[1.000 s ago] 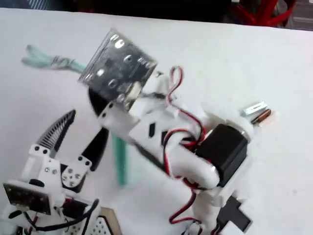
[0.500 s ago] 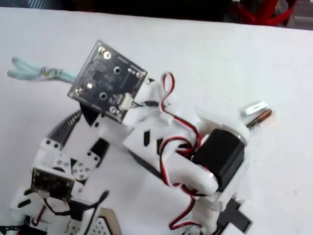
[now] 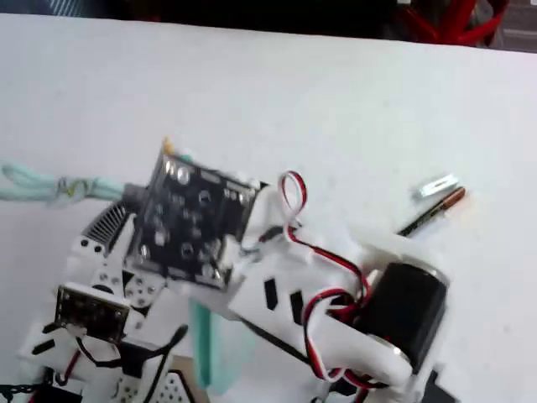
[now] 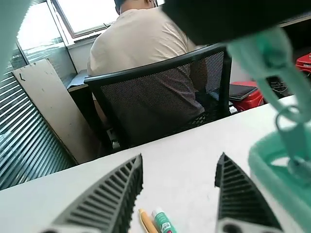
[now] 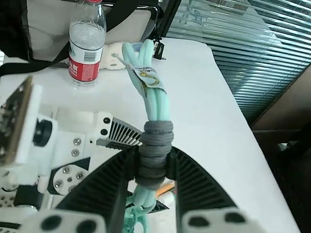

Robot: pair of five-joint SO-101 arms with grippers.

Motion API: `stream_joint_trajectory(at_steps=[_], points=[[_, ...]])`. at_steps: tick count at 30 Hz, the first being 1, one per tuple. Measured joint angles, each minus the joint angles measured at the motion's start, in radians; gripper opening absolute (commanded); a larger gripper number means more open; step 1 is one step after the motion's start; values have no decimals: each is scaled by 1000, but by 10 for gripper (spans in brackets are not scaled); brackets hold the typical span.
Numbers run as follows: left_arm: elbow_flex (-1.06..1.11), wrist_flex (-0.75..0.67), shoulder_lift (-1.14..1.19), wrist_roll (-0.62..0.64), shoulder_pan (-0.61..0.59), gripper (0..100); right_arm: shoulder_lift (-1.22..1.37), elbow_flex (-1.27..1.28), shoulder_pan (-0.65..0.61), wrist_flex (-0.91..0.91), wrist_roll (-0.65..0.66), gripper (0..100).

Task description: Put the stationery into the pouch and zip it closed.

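Note:
My right gripper (image 5: 154, 167) is shut on the grey band around the teal strap (image 5: 148, 97) of the pouch. In the high view the strap (image 3: 42, 185) sticks out to the left and the teal pouch body (image 3: 214, 353) hangs below the right wrist. The left gripper (image 4: 177, 199) is open low over the table, right beside the pouch (image 4: 279, 160). An orange pen (image 4: 145, 221) and a teal-and-white stick (image 4: 163, 222) lie between its fingers. A white piece (image 3: 436, 185) and a brown pencil (image 3: 436, 210) lie at the right of the table.
The two arms overlap at the lower left of the high view, the left arm (image 3: 92, 285) partly under the right wrist's board (image 3: 193, 227). A water bottle (image 5: 87, 43) stands near the table's far edge. A mesh chair (image 4: 160, 97) stands beyond the table.
The right wrist has moved toward the near edge, carrying the strap with it. The left arm is still at the near-left corner, and the pouch body shows again.

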Motion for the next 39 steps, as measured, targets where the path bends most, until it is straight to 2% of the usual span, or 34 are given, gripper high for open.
stream_joint_trajectory(at_steps=[5, 8, 11, 15, 17, 22, 30, 39], points=[[0, 110, 0, -11, 0, 246, 2, 15, 130, -68, 20, 21], [0, 183, 0, -86, 0, 246, 23, 14, 183, -135, -14, 21], [0, 216, 0, -146, 2, 251, 80, 15, 187, -169, -25, 21], [3, 216, 0, -160, 21, 355, 141, 15, 180, -173, -26, 21], [5, 216, 0, -161, 52, 373, 149, 15, 158, -173, -26, 21], [5, 192, 0, -37, 77, 373, 149, 15, 74, -133, -25, 21], [5, 176, 0, 158, 75, 373, 80, 15, 64, -112, -25, 21], [5, 235, 0, 155, -54, 413, 44, 18, 109, -15, -26, 21]])
